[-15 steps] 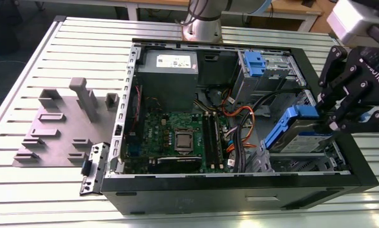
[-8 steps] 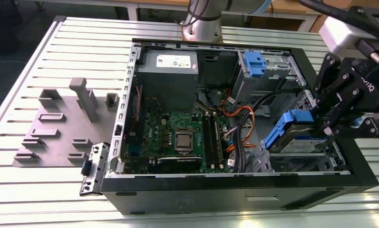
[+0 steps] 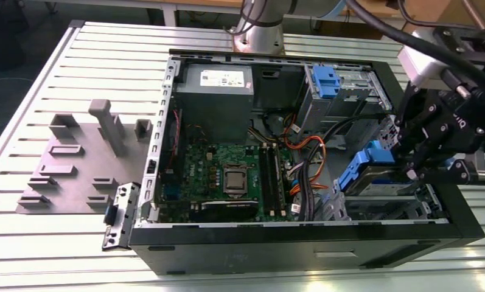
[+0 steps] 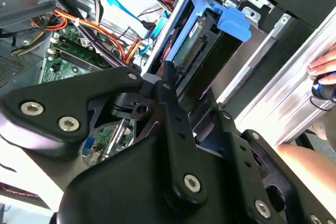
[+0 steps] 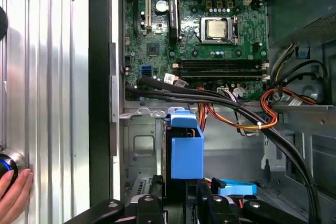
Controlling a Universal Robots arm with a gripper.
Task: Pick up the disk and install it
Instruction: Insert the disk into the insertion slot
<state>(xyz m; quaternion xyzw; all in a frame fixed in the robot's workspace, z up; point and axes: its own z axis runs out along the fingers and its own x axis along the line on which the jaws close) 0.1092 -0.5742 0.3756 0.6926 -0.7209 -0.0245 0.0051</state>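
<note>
The disk (image 3: 370, 165) stands on edge in the drive bay at the corner of the open computer case (image 3: 307, 243), on the exterior view's right. Its blue plastic frame (image 5: 187, 148) and blue tab (image 4: 233, 22) show in both wrist views, with the connector edge (image 4: 193, 52) facing the cables. My gripper (image 3: 410, 167) hangs over the bay. Its black fingers (image 5: 152, 203) flank the end of the disk, and it looks shut on it. The lower part of the disk is hidden inside the bay.
Orange, black and blue cables (image 3: 303, 164) run close beside the bay. A second blue drive carrier (image 3: 327, 82) sits in the upper bay. The motherboard (image 3: 226, 176) and the grey power supply (image 3: 218, 82) fill the case. A grey fixture (image 3: 80, 158) lies on the slatted table. A person's hand (image 5: 13, 192) rests by the case.
</note>
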